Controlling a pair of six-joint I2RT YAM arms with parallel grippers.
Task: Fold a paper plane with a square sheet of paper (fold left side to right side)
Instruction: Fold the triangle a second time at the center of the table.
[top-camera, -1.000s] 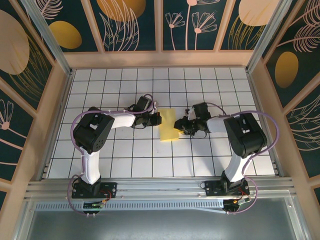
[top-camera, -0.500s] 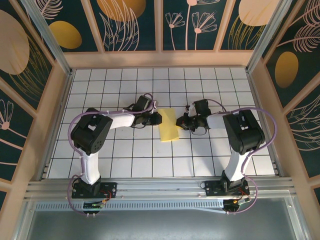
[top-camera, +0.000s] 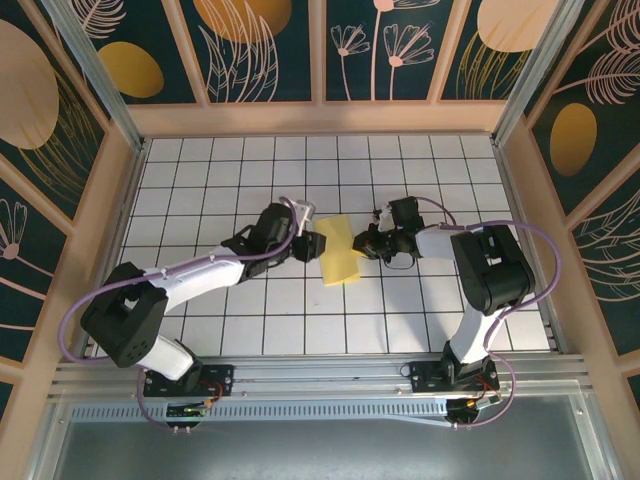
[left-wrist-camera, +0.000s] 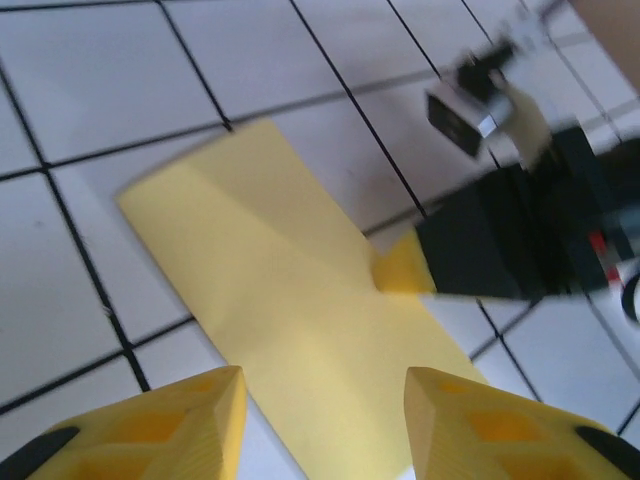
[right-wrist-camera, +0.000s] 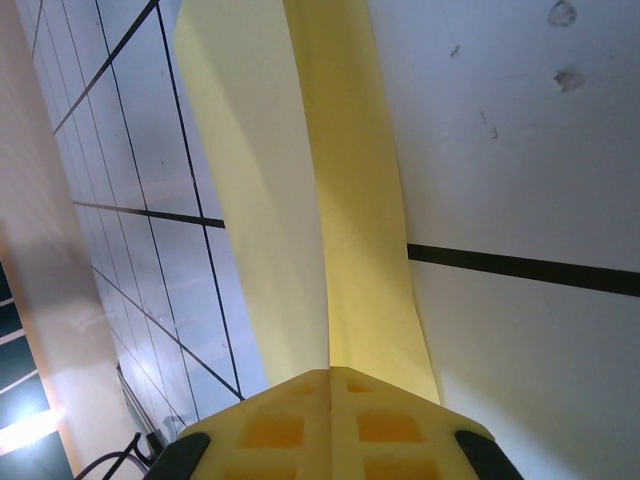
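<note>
The square sheet of paper (top-camera: 337, 251) lies folded into a narrow pale-yellow strip on the white tiles at the table's middle. My left gripper (top-camera: 306, 246) hovers at the strip's left edge. In the left wrist view its yellow fingers (left-wrist-camera: 190, 420) stand apart, open, with the paper (left-wrist-camera: 285, 300) flat below and ahead of them. My right gripper (top-camera: 362, 243) is at the strip's right edge. Its fingertips (right-wrist-camera: 331, 378) are pressed together, shut on the paper's edge (right-wrist-camera: 345, 200), which rises into them. The right fingertip (left-wrist-camera: 405, 268) also shows pinching that edge in the left wrist view.
Wooden walls (top-camera: 115, 210) enclose the tiled table (top-camera: 230, 320) on the left, right and far sides. An aluminium rail (top-camera: 320, 375) runs along the near edge by the arm bases. Open tiles surround the paper.
My left gripper has opened and let go of the paper's left edge, and the left arm's elbow has swung down to the left. My right gripper has shut on the right edge.
</note>
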